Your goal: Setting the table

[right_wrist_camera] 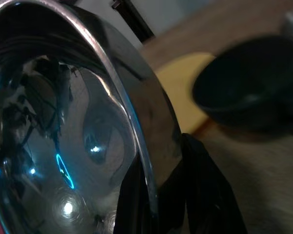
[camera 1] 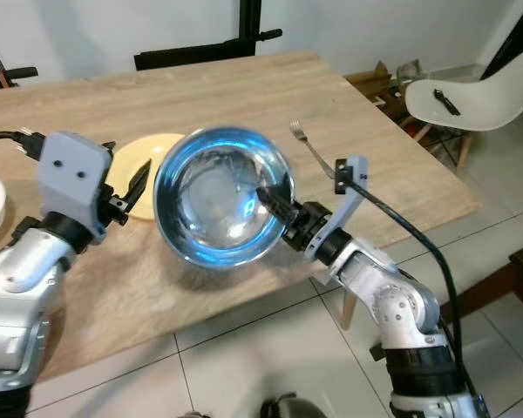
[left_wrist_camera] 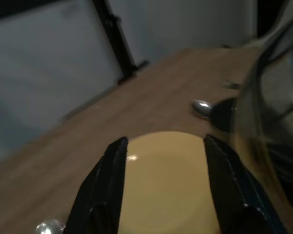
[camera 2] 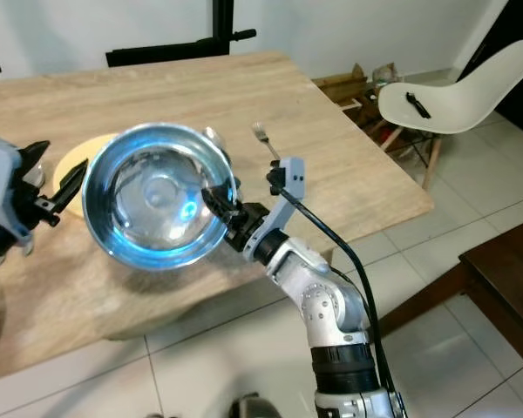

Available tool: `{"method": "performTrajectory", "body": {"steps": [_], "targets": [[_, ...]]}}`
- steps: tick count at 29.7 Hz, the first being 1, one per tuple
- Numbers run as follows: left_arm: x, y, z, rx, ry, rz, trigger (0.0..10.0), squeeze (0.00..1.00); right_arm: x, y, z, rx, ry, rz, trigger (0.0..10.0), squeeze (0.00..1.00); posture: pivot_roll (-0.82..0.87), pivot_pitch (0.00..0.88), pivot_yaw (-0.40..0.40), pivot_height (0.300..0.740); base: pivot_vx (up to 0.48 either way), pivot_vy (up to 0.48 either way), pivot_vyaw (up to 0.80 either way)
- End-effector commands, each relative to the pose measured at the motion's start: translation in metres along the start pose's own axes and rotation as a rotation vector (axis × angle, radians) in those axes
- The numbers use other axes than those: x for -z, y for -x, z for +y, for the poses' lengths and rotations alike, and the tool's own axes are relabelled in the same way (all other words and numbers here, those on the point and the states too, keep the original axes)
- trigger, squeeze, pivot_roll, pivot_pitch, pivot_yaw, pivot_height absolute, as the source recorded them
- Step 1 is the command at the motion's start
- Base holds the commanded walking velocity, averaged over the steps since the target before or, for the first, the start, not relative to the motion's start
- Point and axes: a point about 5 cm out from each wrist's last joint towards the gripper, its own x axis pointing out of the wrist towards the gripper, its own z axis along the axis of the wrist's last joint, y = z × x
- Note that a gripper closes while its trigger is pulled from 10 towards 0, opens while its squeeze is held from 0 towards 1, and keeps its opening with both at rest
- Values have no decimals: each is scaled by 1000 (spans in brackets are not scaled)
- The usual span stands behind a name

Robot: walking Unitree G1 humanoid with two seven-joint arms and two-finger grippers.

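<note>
Above table (camera 1: pixel 244 87) near edge: steel bowl (camera 1: pixel 220 193) held tilted, rim pinched by right claw (camera 1: pixel 275 198). Left claw (camera 1: pixel 132 193) apart, empty, over yellow plate (camera 1: pixel 141 164). Risk: thin rim grip slipping, bowl dropping onto plate or floor; fork (camera 1: pixel 310 150) nearby.

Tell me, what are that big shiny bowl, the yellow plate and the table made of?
The bowl, held at its rim by the right gripper, looks like polished steel: mirror-bright, with blue reflections. The yellow plate seems glazed ceramic or plastic; its smooth sheen leaves that open. The table shows pale wood grain, possibly laminate.
</note>
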Motion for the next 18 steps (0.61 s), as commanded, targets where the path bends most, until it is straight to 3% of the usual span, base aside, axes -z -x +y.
{"method": "performTrajectory", "body": {"steps": [1,12,15,18], "targets": [[-1,5,0,49,28,16,10000,129,2,0,0,-1,-8,20,10000,0,-44,32,8,740,0,0,0],[-9,22,1,273,37,78,10000,125,32,0,0,-41,-180,189,10000,0,-23,39,-8,740,0,0,0],[-11,24,3,296,25,89,10000,129,41,-3,-3,-16,-188,245,10000,0,-18,40,-12,740,0,0,0],[-15,26,9,285,9,96,10000,129,47,-7,-11,28,-137,305,10000,0,-5,32,-23,740,0,0,0]]}}
